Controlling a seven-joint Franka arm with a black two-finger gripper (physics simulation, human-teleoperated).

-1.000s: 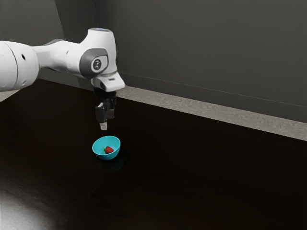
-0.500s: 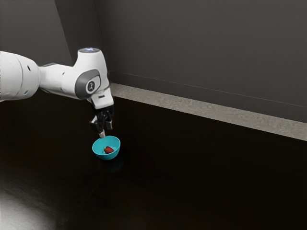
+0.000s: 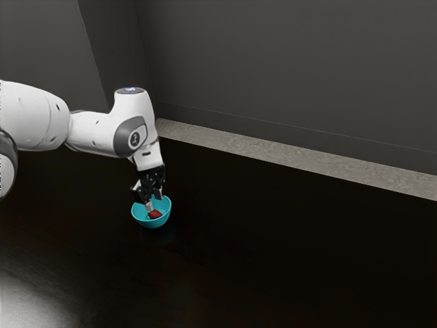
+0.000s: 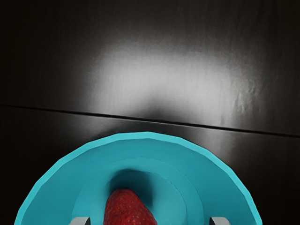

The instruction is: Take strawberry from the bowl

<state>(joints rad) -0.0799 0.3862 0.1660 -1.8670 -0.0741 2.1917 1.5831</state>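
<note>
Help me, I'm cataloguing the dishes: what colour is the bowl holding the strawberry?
The bowl is plain turquoise; the wrist view shows it best.

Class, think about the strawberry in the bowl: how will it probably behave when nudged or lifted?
The strawberry is small beside the bowl, so it is probably light. Its rounded, tapering body may roll in a curve if nudged from one side. The bowl's sloping wall would likely turn it back inward.
</note>
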